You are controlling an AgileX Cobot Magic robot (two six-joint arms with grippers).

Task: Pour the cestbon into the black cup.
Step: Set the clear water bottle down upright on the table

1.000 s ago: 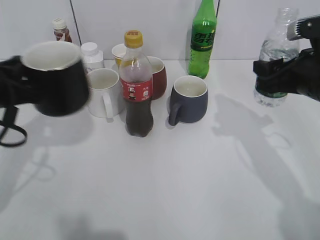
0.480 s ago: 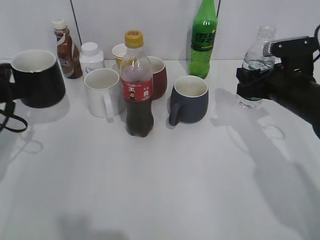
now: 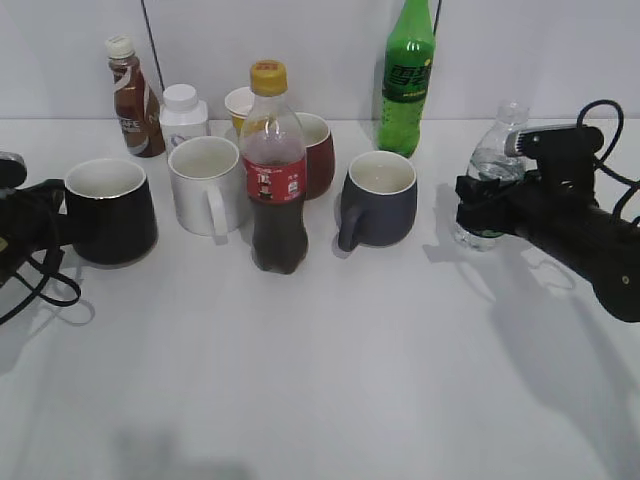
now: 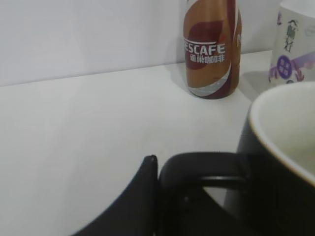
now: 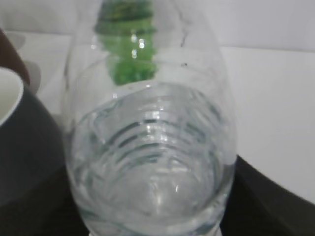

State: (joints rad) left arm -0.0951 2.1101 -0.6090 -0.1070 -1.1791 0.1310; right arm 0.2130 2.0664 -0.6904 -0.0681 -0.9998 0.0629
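The black cup (image 3: 112,212), glossy with a white inside, is upright at the table's left with its base at the table top. My left gripper (image 3: 48,214) is shut on its loop handle (image 4: 206,169); one finger (image 4: 140,196) presses against the handle's left side. The cestbon (image 3: 496,150), a clear uncapped bottle with water, is upright at the right, its base at the table top. My right gripper (image 3: 478,208) is shut round its lower body. The bottle's ribbed body (image 5: 147,152) fills the right wrist view.
Between the two stand a white mug (image 3: 205,185), a cola bottle (image 3: 273,180), a red mug (image 3: 315,150) and a grey-blue mug (image 3: 378,198). A coffee bottle (image 3: 127,98), a white jar (image 3: 183,115) and a green soda bottle (image 3: 406,75) line the back wall.
My left gripper has brought the black cup down and right from above the table's left edge. My right gripper has brought the cestbon down and left.
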